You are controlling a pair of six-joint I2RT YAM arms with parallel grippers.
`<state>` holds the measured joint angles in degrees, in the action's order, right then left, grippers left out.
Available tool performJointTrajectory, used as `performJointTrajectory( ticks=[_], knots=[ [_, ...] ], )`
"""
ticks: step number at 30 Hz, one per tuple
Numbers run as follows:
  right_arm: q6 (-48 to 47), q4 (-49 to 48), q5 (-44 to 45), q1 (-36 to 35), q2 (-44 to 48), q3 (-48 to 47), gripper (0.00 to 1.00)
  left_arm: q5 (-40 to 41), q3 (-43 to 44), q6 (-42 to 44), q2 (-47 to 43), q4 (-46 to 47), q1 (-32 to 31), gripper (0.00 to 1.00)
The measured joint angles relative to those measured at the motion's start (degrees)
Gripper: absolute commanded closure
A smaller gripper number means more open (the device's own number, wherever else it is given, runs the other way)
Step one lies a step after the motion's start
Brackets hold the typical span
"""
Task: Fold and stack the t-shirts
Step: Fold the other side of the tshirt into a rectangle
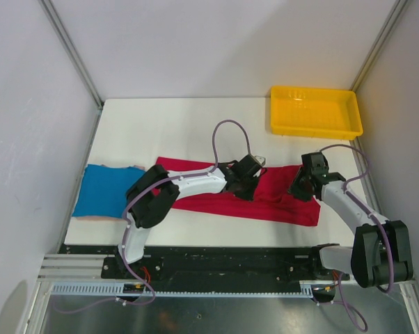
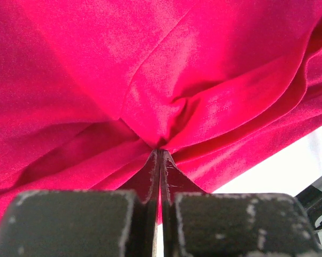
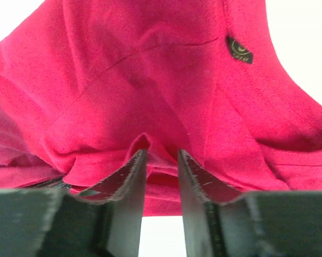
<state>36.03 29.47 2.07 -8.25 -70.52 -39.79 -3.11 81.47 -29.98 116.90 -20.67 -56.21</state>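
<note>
A crimson red t-shirt lies stretched across the middle of the white table. A bright blue t-shirt lies flat at the left edge. My left gripper sits over the middle of the red shirt. In the left wrist view this gripper is shut, pinching a gathered fold of the red shirt. My right gripper is at the red shirt's right part. Seen from the right wrist, that gripper stands part way open, straddling loose folds of the red shirt.
A yellow plastic tray stands at the back right of the table. Grey walls close in the left and right sides. A small dark label shows on the red cloth. The arms' rail runs along the near edge.
</note>
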Motion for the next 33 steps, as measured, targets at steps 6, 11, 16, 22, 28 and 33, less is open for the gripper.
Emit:
performJointTrajectory(
  ticks=[6, 11, 16, 22, 28, 33],
  knots=[
    [1.31, 0.11, -0.22, -2.27, 0.15, 0.63, 0.95, 0.02, -0.52, 0.0, -0.63, -0.02, 0.0, 1.0],
    [1.97, 1.77, -0.13, -3.19, 2.78, 1.66, 0.99, 0.09, -0.83, 0.0, -0.72, -0.04, 0.0, 1.0],
    [2.99, 3.74, 0.02, -4.48, 6.8, 3.13, 0.99, 0.74, -0.85, 0.0, -0.76, -0.09, 0.02, 1.0],
    [5.01, 5.99, -0.22, -6.71, 10.03, 6.08, 0.99, 1.49, -0.85, 0.0, -1.53, -0.63, 0.09, 1.0],
    [7.13, 7.1, -0.7, -8.63, 11.96, 8.37, 0.77, 1.51, -1.01, 0.04, -2.51, -1.01, 0.13, 0.76],
    [8.04, 7.52, -2.03, -8.81, 13.53, 8.61, 0.66, 1.57, -2.38, 0.07, -3.32, -1.27, 0.28, 0.57]
  ],
)
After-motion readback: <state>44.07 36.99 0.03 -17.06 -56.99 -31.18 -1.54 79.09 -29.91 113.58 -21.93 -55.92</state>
